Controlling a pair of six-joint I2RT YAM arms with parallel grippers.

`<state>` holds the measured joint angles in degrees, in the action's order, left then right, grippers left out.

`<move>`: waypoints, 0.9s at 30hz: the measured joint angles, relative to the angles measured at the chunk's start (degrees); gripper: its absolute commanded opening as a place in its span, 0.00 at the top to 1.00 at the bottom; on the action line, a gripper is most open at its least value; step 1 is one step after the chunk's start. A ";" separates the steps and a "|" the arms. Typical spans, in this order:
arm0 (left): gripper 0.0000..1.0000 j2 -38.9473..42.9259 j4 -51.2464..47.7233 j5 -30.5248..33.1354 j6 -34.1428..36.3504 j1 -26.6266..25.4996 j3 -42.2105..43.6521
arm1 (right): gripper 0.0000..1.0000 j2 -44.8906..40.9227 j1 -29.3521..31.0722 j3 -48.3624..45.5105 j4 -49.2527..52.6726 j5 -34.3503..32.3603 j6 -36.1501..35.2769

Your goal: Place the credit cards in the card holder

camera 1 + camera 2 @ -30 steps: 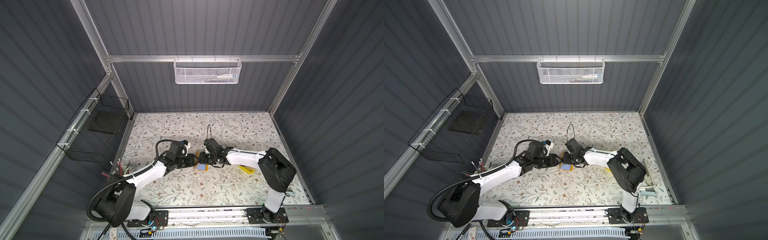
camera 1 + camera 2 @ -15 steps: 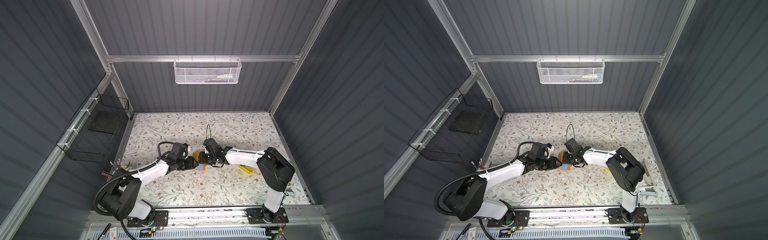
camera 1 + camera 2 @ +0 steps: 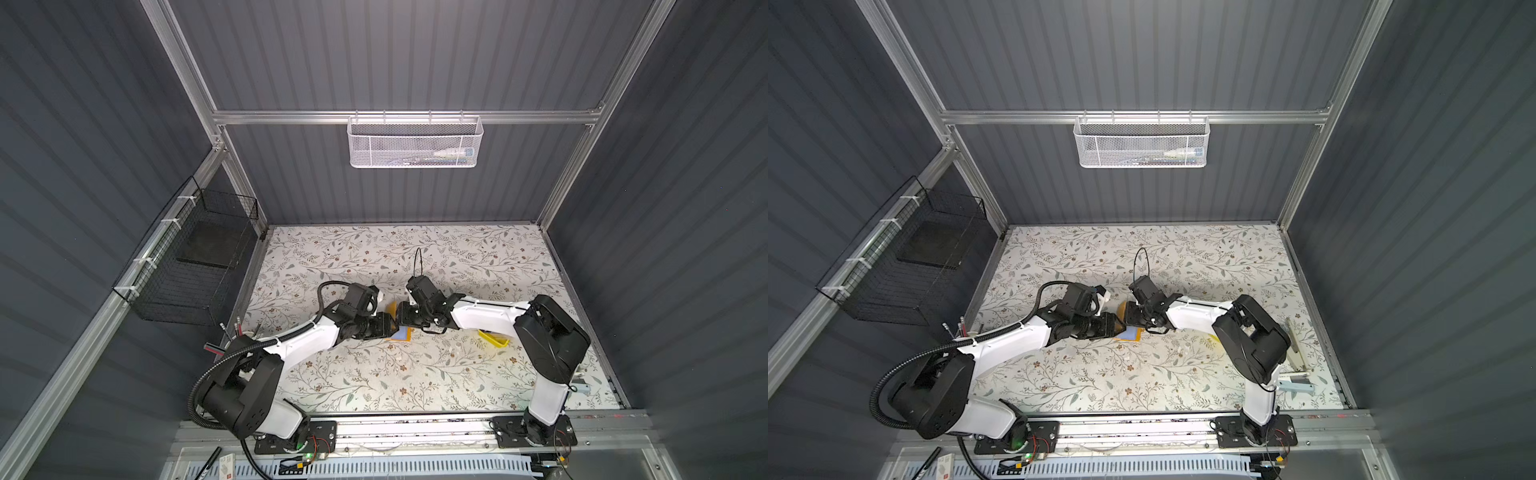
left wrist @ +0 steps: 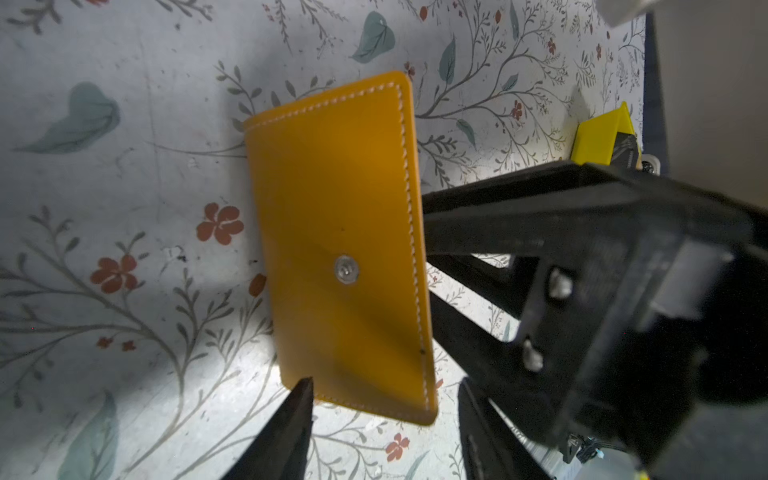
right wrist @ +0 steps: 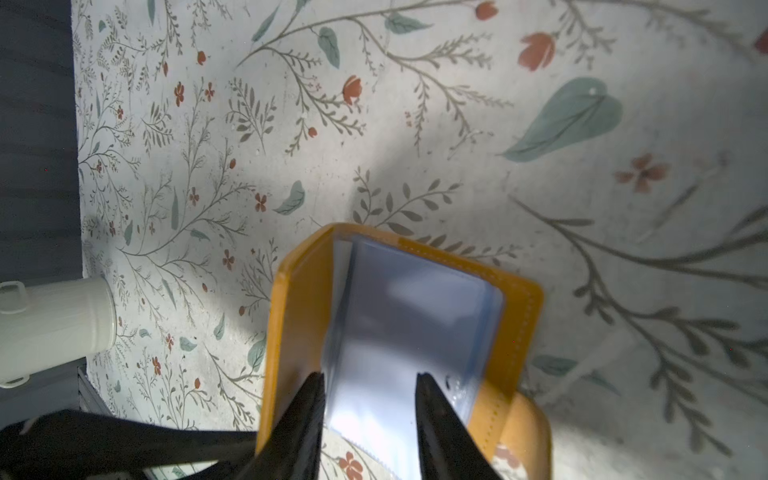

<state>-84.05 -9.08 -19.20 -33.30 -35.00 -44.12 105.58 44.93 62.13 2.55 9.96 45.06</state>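
The card holder is an orange-yellow booklet lying open mid-table. One cover with a snap button stands up. The bluish sleeve pages lie flat. My left gripper is open on the cover's outer side, and the cover's lower edge lies just past its fingertips. My right gripper stands open over the sleeve pages. One of its fingers rests against the raised cover's inner side. No credit cards show clearly.
A small yellow tray lies to the right of the holder, with something dark at its end. A white mesh basket hangs on the back wall. A black wire basket hangs on the left wall, with pens below it.
The orange cover has risen to stand between the two grippers. My left jaws have spread wider, and my right jaws have narrowed a little.
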 measured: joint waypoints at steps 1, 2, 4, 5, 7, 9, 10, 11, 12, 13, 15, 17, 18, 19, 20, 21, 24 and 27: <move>0.45 -0.09 -0.31 0.48 0.20 -0.17 -0.22 | 0.68 -0.02 0.02 0.00 -0.22 0.15 -0.07; 0.45 -0.17 -0.61 0.96 0.46 -0.28 -0.55 | 0.70 -0.02 0.02 0.00 -0.44 0.28 -0.02; 0.45 -0.46 -1.22 1.73 0.87 -0.50 -1.20 | 0.71 -0.04 0.00 0.00 -0.92 0.46 -0.04; 0.45 -0.70 -1.66 2.10 1.11 -0.59 -1.60 | 0.72 -0.09 -0.02 0.00 -1.16 0.61 -0.07; 0.45 -1.22 -2.19 2.78 1.42 -0.70 -2.29 | 0.74 -0.20 -0.07 0.00 -1.55 0.90 -0.09; 0.45 -1.77 -2.75 3.39 1.68 -0.85 -2.95 | 0.76 -0.31 -0.11 0.00 -2.08 1.20 -0.09; 0.45 -1.99 -2.95 3.63 1.73 -0.96 -3.15 | 0.77 -0.35 -0.13 0.00 -2.27 1.38 -0.11; 0.45 -2.19 -3.26 3.91 1.86 -1.09 -3.43 | 0.77 -0.42 -0.13 0.00 -2.36 1.53 -0.09; 0.46 -2.38 -3.58 4.26 1.92 -1.31 -3.69 | 0.78 -0.50 -0.13 0.00 -2.47 1.66 -0.11; 0.46 -2.51 -3.78 4.50 2.08 -1.46 -3.89 | 0.78 -0.59 -0.15 0.00 -2.58 1.77 -0.11; 0.48 -2.71 -4.15 4.98 2.29 -1.70 -4.17 | 0.79 -0.90 -0.15 0.00 -2.80 2.19 -0.11; 0.51 -2.71 -4.46 5.53 2.45 -1.73 -4.44 | 0.80 -1.09 -0.13 0.00 -3.15 2.71 -0.15; 0.53 -2.71 -4.63 5.79 2.51 -1.73 -4.57 | 0.80 -1.16 -0.13 0.00 -3.32 2.93 -0.17; 0.55 -2.71 -4.72 5.95 2.49 -1.73 -4.63 | 0.80 -1.18 -0.13 0.00 -3.43 3.15 -0.20; 0.57 -2.71 -4.76 6.08 2.56 -1.73 -4.70 | 0.80 -1.18 -0.13 0.00 -3.50 3.39 -0.24; 0.60 -2.71 -4.76 6.21 2.58 -1.73 -4.72 | 0.81 -1.18 -0.09 0.00 -3.50 3.45 -0.26; 0.66 -2.71 -4.76 6.67 2.05 -1.73 -4.81 | 0.81 -1.18 -0.09 0.00 -3.28 3.56 -0.26; 0.74 -2.71 -4.59 6.91 1.18 -1.73 -4.83 | 0.81 -1.18 -0.02 0.00 -2.73 3.28 -0.26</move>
<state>-86.76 -13.67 -12.29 -32.12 -36.73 -48.95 104.40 44.91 62.13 -0.19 13.23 44.80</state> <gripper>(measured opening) 0.303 0.190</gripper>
